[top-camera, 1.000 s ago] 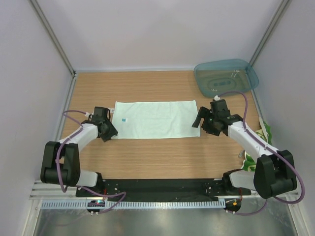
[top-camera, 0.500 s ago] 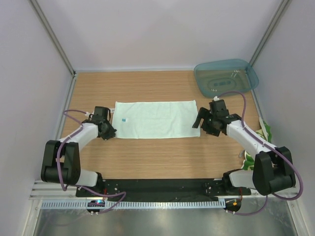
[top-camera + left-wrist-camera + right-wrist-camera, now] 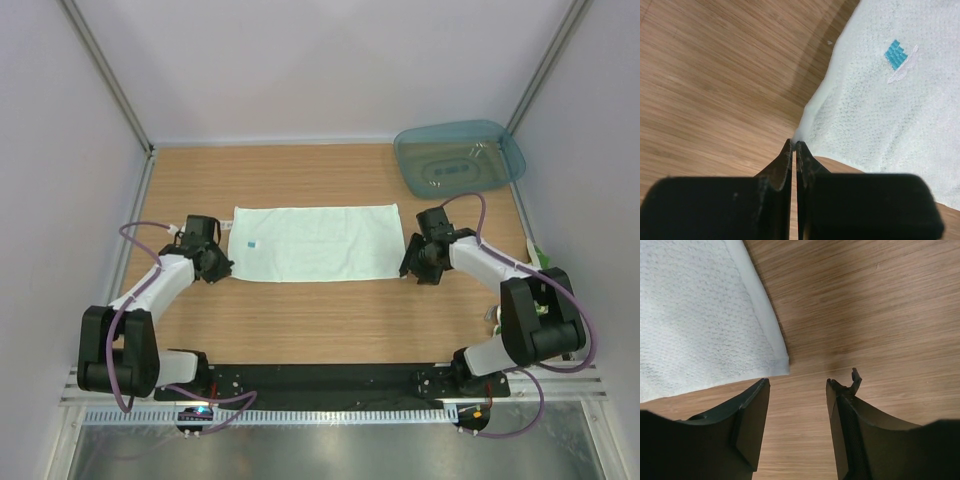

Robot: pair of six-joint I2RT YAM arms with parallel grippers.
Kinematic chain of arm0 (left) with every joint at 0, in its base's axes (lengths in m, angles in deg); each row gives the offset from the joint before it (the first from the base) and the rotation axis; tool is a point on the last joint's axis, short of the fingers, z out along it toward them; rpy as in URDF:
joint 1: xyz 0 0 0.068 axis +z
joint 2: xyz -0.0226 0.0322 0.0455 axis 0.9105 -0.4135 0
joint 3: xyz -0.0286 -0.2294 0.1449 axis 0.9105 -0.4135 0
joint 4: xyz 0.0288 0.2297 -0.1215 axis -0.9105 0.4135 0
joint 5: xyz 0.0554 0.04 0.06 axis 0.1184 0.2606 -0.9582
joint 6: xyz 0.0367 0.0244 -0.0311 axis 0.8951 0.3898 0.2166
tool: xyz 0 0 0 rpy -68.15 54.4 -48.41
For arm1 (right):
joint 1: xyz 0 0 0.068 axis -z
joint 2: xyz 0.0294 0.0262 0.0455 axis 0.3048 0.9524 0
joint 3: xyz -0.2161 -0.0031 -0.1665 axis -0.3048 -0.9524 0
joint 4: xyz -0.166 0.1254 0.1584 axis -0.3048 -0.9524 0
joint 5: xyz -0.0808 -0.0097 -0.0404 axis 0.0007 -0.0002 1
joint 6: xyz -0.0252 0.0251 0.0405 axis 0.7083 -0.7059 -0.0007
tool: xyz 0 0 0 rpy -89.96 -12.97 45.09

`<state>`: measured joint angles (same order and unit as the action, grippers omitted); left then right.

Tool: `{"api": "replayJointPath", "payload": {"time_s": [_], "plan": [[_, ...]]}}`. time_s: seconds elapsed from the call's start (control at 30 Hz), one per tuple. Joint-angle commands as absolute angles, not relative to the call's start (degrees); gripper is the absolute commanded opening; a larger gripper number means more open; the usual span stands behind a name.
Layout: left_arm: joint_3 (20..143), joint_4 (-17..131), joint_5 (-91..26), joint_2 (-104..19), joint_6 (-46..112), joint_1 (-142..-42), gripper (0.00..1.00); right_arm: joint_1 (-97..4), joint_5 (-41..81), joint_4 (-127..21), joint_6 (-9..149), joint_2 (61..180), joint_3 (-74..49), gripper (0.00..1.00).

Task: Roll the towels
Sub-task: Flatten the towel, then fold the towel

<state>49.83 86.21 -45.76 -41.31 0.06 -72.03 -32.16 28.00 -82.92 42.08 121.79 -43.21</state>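
While the left gripper (image 3: 793,144) now sits clenched on the near-left corner of the mint-white towel (image 3: 315,243), spread flat on the table (image 3: 300,320), the right gripper (image 3: 796,382) has moved in, still open, just short of the near-right corner; judgement: second pinch pending, rolling not begun.

Bright, even light, soft shadows; wrist views' near edges perhaps slightly blurred.

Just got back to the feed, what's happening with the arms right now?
The pale towel lies spread flat on the table. The left end effector is shut on its near left corner. The right end effector is open at the near right corner, not yet gripping. No rolling has begun.
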Motion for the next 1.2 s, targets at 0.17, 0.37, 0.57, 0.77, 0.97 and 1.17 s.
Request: {"api": "replayJointPath", "payload": {"time_s": [0.17,0.37,0.57,0.77,0.97,1.17], "plan": [[51.19,86.79,-46.72,-40.98,0.36,-72.08,0.00,-32.42,27.86,-79.51,40.98,125.40,-42.37,0.48],[51.28,86.70,-46.89,-41.25,0.54,-72.08,0.00,-32.51,25.84,-77.67,40.71,126.98,-42.28,0.39],[51.20,86.61,-46.89,-41.51,0.62,-72.08,0.00,-32.51,25.40,-76.61,40.89,127.77,-42.11,0.26],[51.46,87.13,-46.98,-40.99,0.89,-72.08,0.00,-32.51,24.96,-76.52,41.33,128.21,-41.67,0.10],[51.46,88.98,-46.19,-38.62,0.80,-72.08,0.00,-32.42,24.70,-78.45,41.68,124.97,-42.28,0.01],[51.02,92.40,-44.17,-34.94,0.18,-72.08,0.00,-32.51,23.64,-82.84,40.98,117.85,-41.93,0.01]]}}
